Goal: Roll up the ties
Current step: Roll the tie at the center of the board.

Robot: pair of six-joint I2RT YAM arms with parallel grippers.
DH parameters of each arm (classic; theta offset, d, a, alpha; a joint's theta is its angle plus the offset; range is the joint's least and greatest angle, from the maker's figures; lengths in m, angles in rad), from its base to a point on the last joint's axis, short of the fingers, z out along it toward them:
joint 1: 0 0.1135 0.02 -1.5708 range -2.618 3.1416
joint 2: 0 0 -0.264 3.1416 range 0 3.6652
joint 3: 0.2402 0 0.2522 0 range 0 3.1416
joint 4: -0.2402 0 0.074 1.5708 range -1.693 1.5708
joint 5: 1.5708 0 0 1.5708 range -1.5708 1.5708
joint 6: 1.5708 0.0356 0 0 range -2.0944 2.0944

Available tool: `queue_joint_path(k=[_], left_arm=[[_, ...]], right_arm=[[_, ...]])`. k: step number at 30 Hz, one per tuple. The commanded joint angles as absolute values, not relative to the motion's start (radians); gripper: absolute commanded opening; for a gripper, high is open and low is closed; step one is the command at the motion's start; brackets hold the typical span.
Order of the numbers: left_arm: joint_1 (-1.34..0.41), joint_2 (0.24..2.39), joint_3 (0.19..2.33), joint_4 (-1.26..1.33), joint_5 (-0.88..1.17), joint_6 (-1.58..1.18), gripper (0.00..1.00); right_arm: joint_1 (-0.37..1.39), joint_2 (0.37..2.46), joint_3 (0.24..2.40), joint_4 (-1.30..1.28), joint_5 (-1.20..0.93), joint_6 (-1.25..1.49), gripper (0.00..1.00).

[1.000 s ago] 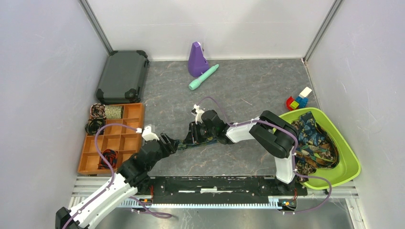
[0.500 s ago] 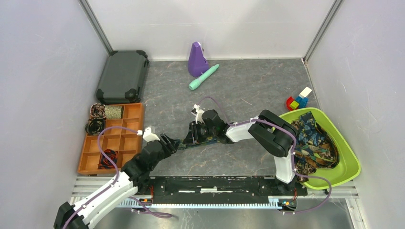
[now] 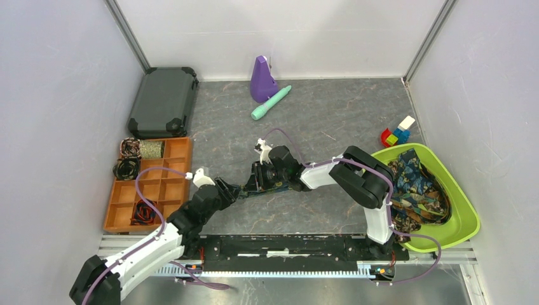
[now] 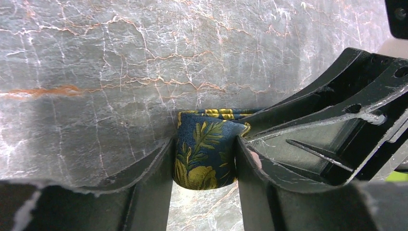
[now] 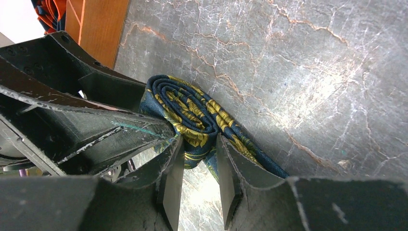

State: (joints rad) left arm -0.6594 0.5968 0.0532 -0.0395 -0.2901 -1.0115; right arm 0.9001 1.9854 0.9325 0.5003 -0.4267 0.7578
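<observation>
Tie coil (image 5: 192, 110): between both hands' fingertips, loose tail running back under the right hand.
Left hand (image 4: 204, 147): closing across the coil.
Right hand (image 5: 199, 144): clamped on its outer wrap.
Risk: uneven release or opposing pulls, likely unwinding or telescoping the layers.

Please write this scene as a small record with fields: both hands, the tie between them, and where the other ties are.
left hand: closing on the rolled tie, one finger each side
right hand: closed on the same tie, at its coil
rolled tie: navy with gold flowers, mid table, flat tail leading out
orange tray: left, coiled ties in some compartments
green bin: right, loose ties heaped inside
</observation>
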Motion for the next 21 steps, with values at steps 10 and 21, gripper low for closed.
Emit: queue_joint_path(k=[10, 21], left_arm=[[-0.652, 0.605, 0.065, 0.010, -0.255, -1.022, 0.30], [-0.652, 0.643, 0.149, -0.153, -0.296, -0.972, 0.11]], right_arm=[[0.893, 2.017, 0.945, 0.468, -0.406, 0.728, 0.36], [0.885, 1.943, 0.985, 0.389, -0.400, 0.689, 0.45]])
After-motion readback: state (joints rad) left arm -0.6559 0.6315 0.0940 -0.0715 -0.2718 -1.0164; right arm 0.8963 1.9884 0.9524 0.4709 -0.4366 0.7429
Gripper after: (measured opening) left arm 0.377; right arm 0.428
